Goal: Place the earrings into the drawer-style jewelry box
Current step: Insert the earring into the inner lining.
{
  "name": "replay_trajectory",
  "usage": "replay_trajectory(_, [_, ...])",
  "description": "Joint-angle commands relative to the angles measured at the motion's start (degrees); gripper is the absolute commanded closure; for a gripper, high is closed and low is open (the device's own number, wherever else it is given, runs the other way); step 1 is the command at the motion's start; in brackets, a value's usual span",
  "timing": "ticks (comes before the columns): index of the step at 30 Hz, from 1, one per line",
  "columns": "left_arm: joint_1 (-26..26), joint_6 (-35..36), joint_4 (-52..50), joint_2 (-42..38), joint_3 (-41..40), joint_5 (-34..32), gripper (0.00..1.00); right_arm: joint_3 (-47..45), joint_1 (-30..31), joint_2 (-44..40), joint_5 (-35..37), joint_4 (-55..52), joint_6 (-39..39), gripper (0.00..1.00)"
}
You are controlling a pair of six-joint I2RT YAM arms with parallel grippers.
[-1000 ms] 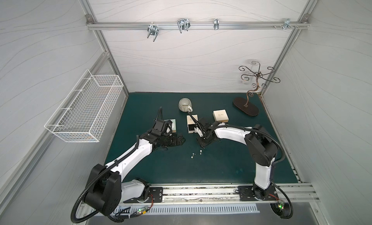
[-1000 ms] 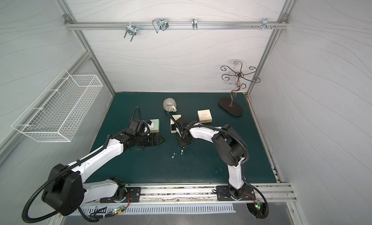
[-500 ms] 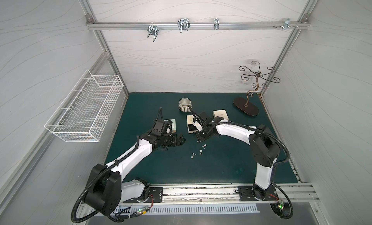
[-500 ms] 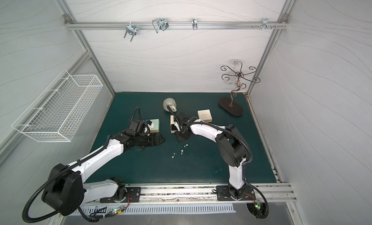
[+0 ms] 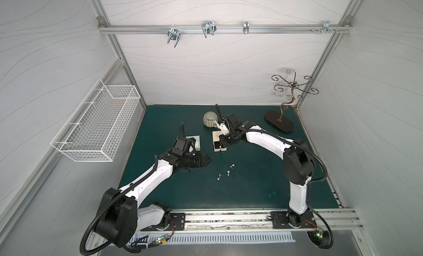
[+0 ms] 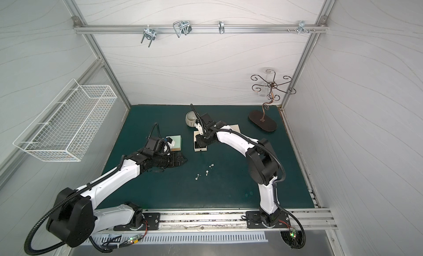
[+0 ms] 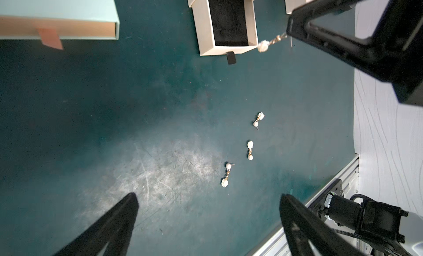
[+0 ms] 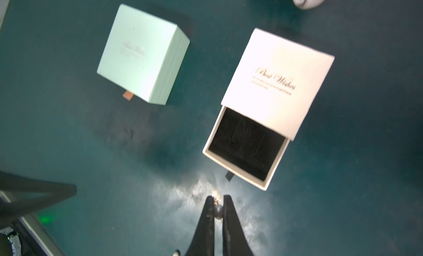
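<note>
Right claw (image 8: pixel 216 201) pinched narrow on one earring (image 7: pixel 263 45) near open white drawer box (image 5: pixel 220 148); left claw (image 7: pixel 208 197) wide; three loose earrings (image 5: pixel 228 172) mid-frame on tabletop (image 5: pixel 251 186).

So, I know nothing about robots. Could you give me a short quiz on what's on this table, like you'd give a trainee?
1. How many earrings lie loose on the green mat?
2. True or false: the mint box has its drawer pulled out.
3. What does the right pincer hold? A nothing; B an earring; C a necklace.
Key: 1 three; 2 false, it is closed; 3 B.
</note>
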Motion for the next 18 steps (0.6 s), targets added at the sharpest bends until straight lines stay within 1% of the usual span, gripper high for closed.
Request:
replay_trajectory(1, [0.01, -0.69, 1.7, -1.32, -0.21, 0.5, 0.01, 3.82, -0.64, 3.86, -1.44, -3.1, -1.43, 0.93])
replay_trajectory(9, [0.01, -1.38, 2.17, -1.87, -1.11, 0.59, 0.01, 9.95, -0.84, 10.81, -2.53, -3.84, -1.07, 0.92])
replay_trajectory(18, [0.05, -2.04, 3.01, -2.15, -2.03, 1.65, 0.01, 11.91, -0.86, 13.96, -2.81, -3.48, -0.24, 0.92])
